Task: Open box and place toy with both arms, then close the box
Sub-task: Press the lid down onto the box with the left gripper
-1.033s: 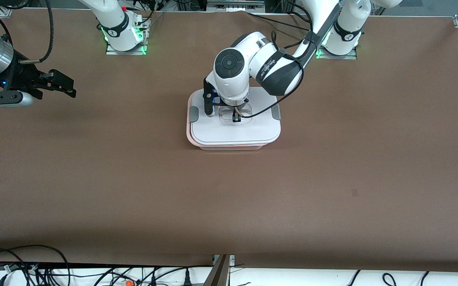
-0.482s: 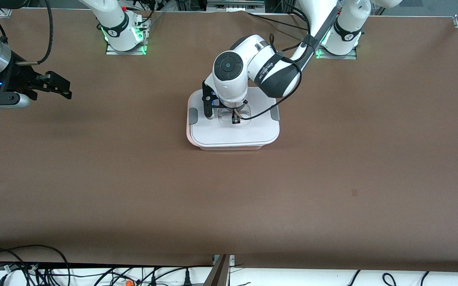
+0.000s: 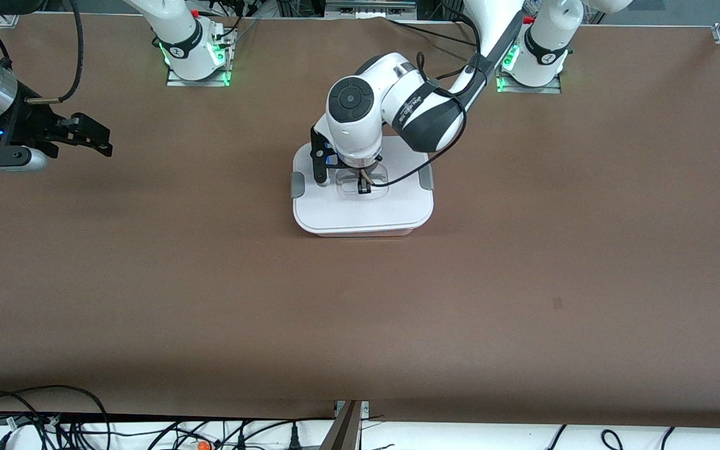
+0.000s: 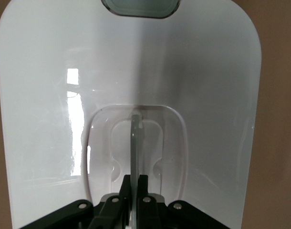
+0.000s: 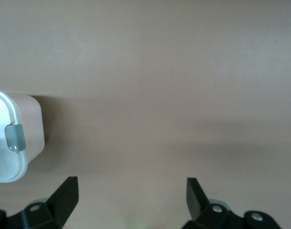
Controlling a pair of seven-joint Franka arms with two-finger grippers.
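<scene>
box (image 3: pixel 361 212) with its white lid (image 3: pixel 391 200) sits on the brown table (image 3: pixel 522 250), about midway between the 2 arms' ends and nearer to the robot bases than to the front camera. the lid covers the tub, whose pale pink wall shows only as a thin strip under the lid's edge nearest the front camera. 1 grey side clip (image 3: pixel 297 185) sits at the lid's edge toward the right arm's end, and the other grey side clip (image 3: pixel 425 179) at the edge toward the left arm's end.

left gripper (image 3: pixel 363 186) is down on the middle of the lid, inside the recessed handle area. in the left wrist view its fingers (image 4: pixel 118 196) are pressed together on the thin upright handle (image 4: pixel 135 143), which stands on edge between them in the oval recess (image 4: pixel 174 143). the left arm (image 3: pixel 397 106) reaches in from its base and bends over the half of the box nearest the bases.

right gripper (image 3: pixel 88 134) hangs in the air over bare table toward the right arm's end, well apart from the box, with its jaws spread wide and nothing between them. the right wrist view shows its 2 fingertips (image 5: pixel 67 193) far apart over the table, with a corner of the box and 1 grey clip at the edge of that view. the right arm waits.

the toy cannot be seen in any view.
</scene>
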